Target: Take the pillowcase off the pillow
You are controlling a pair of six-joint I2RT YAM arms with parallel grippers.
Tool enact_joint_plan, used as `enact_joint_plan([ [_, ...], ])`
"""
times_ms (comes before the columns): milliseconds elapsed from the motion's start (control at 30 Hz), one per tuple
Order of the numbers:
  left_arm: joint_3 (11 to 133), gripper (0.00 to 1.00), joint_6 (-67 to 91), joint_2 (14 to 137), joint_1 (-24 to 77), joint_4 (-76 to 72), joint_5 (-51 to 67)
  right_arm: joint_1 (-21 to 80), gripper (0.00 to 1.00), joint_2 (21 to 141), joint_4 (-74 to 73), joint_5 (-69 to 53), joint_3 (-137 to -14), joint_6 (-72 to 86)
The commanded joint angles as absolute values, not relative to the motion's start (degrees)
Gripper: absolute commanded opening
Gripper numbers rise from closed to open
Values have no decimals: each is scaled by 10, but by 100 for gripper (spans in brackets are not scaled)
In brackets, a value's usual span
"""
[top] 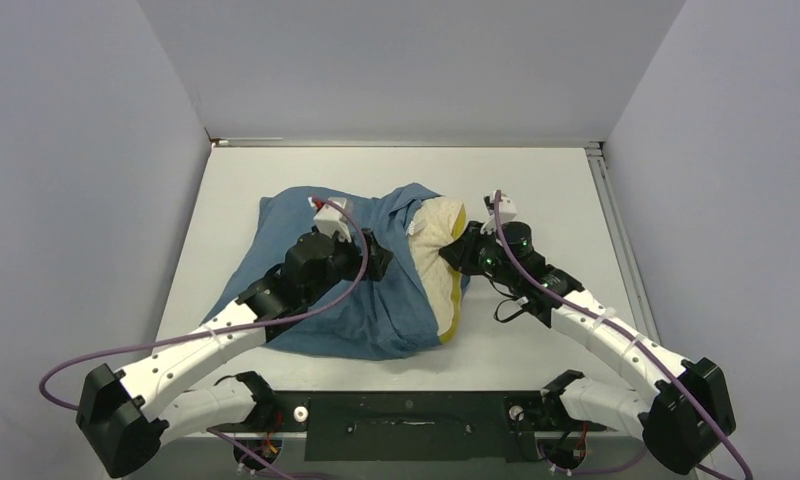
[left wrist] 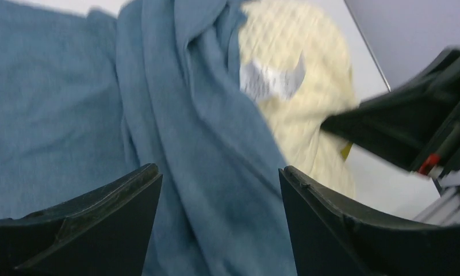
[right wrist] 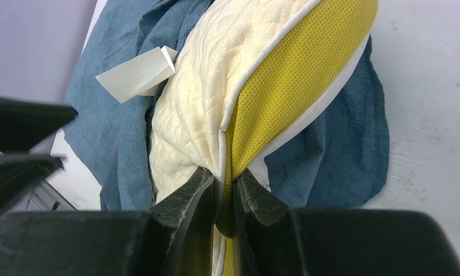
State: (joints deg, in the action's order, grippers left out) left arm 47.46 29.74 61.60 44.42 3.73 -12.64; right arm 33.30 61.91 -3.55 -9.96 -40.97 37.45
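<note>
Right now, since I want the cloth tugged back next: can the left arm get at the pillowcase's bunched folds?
Probably yes. The left gripper hangs open right over the pillowcase folds, nothing between them; the right gripper, shut on the pillow edge, sits off to one side.

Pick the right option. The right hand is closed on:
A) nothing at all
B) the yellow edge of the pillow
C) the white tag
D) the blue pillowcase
B: the right wrist view shows the right hand pinched shut on the yellow edge of the pillow. The pillowcase lies behind that edge and the white tag hangs free off to the side.
</note>
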Motion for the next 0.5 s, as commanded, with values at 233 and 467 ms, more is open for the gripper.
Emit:
enact_joint_plan([
  [233, 358, 71, 386, 512, 477, 99, -15, 297, 5, 592, 8, -91, -460, 360],
  [467, 327, 66, 422, 568, 499, -13, 19, 293, 5, 602, 8, -99, -468, 365],
])
